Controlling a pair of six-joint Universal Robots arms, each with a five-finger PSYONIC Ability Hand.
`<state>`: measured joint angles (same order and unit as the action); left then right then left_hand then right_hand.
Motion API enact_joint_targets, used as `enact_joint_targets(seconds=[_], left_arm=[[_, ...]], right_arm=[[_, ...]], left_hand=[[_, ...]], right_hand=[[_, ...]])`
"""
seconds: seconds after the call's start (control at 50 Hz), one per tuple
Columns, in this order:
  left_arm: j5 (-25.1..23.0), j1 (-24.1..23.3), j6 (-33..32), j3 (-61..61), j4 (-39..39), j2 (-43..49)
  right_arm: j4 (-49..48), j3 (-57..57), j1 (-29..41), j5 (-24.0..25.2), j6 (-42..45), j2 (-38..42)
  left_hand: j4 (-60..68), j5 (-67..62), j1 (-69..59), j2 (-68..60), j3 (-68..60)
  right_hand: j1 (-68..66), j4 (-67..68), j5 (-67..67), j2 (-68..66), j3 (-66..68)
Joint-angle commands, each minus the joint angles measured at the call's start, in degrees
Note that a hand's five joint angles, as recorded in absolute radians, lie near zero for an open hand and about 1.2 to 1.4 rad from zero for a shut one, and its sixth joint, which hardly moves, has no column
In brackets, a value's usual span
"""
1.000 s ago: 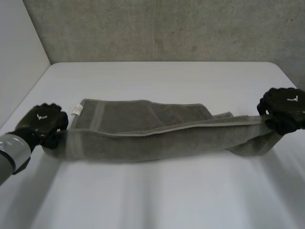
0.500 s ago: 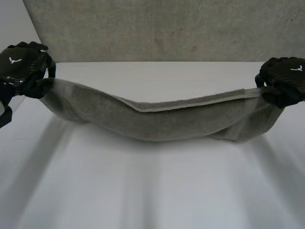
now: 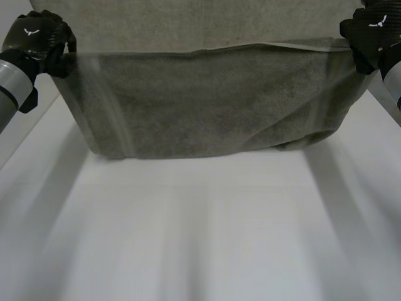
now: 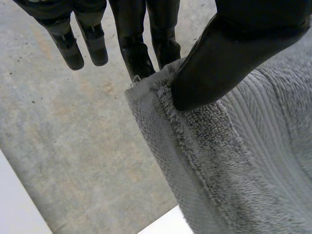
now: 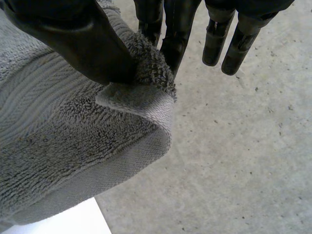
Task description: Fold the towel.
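Observation:
A grey-green towel (image 3: 207,100) hangs in the air above the white table (image 3: 200,238), stretched between my two hands. My left hand (image 3: 36,42) pinches its upper left corner. In the left wrist view the thumb (image 4: 229,53) presses the towel's corner (image 4: 161,97) against the fingers. My right hand (image 3: 374,32) pinches the upper right corner. The right wrist view has the thumb (image 5: 73,34) clamping the folded corner (image 5: 141,92) to the fingers. The towel's lower edge hangs just over the table's far part.
A grey concrete wall (image 3: 207,25) stands behind the table. The near half of the table lies bare under the towel.
Both hands have risen from table height to high up, lifting the towel off the table so that it now hangs as a sheet.

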<state>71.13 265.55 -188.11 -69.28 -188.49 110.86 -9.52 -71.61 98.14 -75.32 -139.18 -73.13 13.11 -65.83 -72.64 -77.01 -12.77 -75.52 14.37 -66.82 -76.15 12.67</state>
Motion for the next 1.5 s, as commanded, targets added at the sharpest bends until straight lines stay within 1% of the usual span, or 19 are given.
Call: enact_joint_targets(seconds=[0.02, 0.14, 0.26, 0.34, 0.38, 0.46, 0.58, 0.66, 0.68, 0.72, 0.8, 0.84, 0.92, 0.98, 1.06, 1.2, 1.36, 1.46, 1.5], left_arm=[[-0.38, -1.26, 0.47, -5.23, 0.05, -1.08], [-0.82, -0.73, 0.64, -10.53, 0.05, -7.24], [-1.79, 0.24, 5.21, -15.18, -0.12, -15.68], [-3.54, 3.12, 9.68, -17.03, -0.21, -21.38], [-4.15, 4.35, 10.74, -17.03, -0.21, -22.7], [-5.47, 7.52, 12.85, -16.33, -0.21, -24.2], [-6.18, 8.59, 13.21, -15.27, -0.39, -23.24], [-6.01, 7.62, 13.04, -14.57, -1.7, -18.52], [-6.01, 7.62, 13.04, -14.57, -1.7, -18.49], [-5.39, 7.53, 13.21, -12.91, -2.67, -14.03], [-5.22, 7.0, 13.21, -11.23, -2.94, -10.05], [-5.13, 6.3, 13.12, -10.09, -3.02, -8.21], [-2.68, 3.32, 12.6, -6.85, -4.25, -2.78], [-0.39, 2.26, 12.51, -4.91, -5.04, 0.3], [0.06, 1.12, 12.42, -3.93, -5.13, 2.95], [0.06, 0.85, 12.42, -4.2, -5.31, 3.74], [0.32, 0.76, 12.51, -4.29, -5.13, 2.78], [-0.03, 0.85, 12.42, -7.36, -4.61, -0.39], [-0.47, 1.38, 12.51, -11.03, -4.61, -4.5]], right_arm=[[2.84, -3.45, 0.04, 0.35, -0.3, -0.79], [7.58, -8.29, -0.58, 2.9, -1.0, -6.33], [13.81, -9.08, -0.66, 4.56, -5.03, -11.06], [16.2, -8.81, -1.02, 6.77, -7.51, -14.41], [16.72, -8.11, -3.81, 9.13, -9.43, -16.6], [16.99, -7.23, -7.08, 11.51, -10.94, -17.31], [16.81, -7.14, -9.54, 15.72, -13.48, -16.26], [16.46, -7.14, -9.01, 16.35, -13.66, -13.27], [16.29, -6.79, -8.75, 16.26, -13.66, -11.36], [15.41, -6.18, -8.4, 16.26, -13.75, -9.75], [9.72, -5.04, -6.82, 15.64, -13.92, -5.55], [7.32, -4.86, -6.11, 15.38, -14.01, -4.48], [0.75, -3.63, -5.15, 13.1, -14.01, -1.07], [-0.33, -3.1, -4.71, 12.3, -14.01, 0.09], [-0.77, -1.61, -3.65, 11.16, -14.01, 2.81], [-1.29, -2.22, -3.13, 11.33, -14.01, 4.13], [-0.59, -2.92, -3.13, 11.16, -14.1, 2.99], [0.11, -9.58, -3.74, 12.39, -14.01, -3.41], [0.29, -11.69, -3.83, 13.0, -14.01, -5.25]], left_hand=[[-3.11, -4.17, -7.36, -2.99, 2.77], [-3.11, -4.17, -7.36, -2.99, 2.77], [-3.11, -4.17, -7.36, -2.99, 2.77], [-3.11, -4.17, -7.36, -2.99, 2.77], [-3.11, -4.17, -7.36, -2.99, 2.77], [-3.11, -4.17, -7.36, -2.99, 2.77], [-3.11, -4.17, -7.36, -2.99, 2.77], [-3.11, -4.17, -7.36, -2.99, 2.77], [-3.11, -4.17, -7.36, -2.99, 2.77], [-3.11, -4.17, -7.36, -2.99, 2.77], [-3.11, -4.17, -7.36, -2.99, 2.77], [-3.11, -4.17, -7.36, -2.99, 2.77], [-3.11, -4.17, -7.36, -2.99, 2.77], [-3.11, -4.17, -7.36, -2.99, 2.77], [-3.11, -4.17, -7.36, -2.99, 2.77], [-3.11, -4.17, -7.36, -2.99, 2.77], [-3.11, -4.17, -7.36, -2.99, 2.77], [-3.11, -4.17, -7.36, -2.99, 2.77], [-3.11, -4.17, -7.36, -2.99, 2.77]], right_hand=[[-4.48, -4.37, -3.18, -3.85, -2.67], [-4.48, -4.37, -3.18, -3.85, -2.67], [-4.48, -4.37, -3.18, -3.85, -2.67], [-4.48, -4.37, -3.18, -3.85, -2.67], [-4.48, -4.37, -3.18, -3.85, -2.67], [-4.48, -4.37, -3.18, -3.85, -2.67], [-4.48, -4.37, -3.18, -3.85, -2.67], [-4.48, -4.37, -3.18, -3.85, -2.67], [-4.48, -4.37, -3.18, -3.85, -2.67], [-4.48, -4.37, -3.18, -3.85, -2.67], [-4.48, -4.37, -3.18, -3.85, -2.67], [-4.48, -4.37, -3.18, -3.85, -2.67], [-4.48, -4.37, -3.18, -3.85, -2.67], [-4.48, -4.37, -3.18, -3.85, -2.67], [-4.48, -4.37, -3.18, -3.85, -2.67], [-4.48, -4.37, -3.18, -3.85, -2.67], [-4.48, -4.37, -3.18, -3.85, -2.67], [-4.48, -4.37, -3.18, -3.85, -2.67], [-4.48, -4.37, -3.18, -3.85, -2.67]])
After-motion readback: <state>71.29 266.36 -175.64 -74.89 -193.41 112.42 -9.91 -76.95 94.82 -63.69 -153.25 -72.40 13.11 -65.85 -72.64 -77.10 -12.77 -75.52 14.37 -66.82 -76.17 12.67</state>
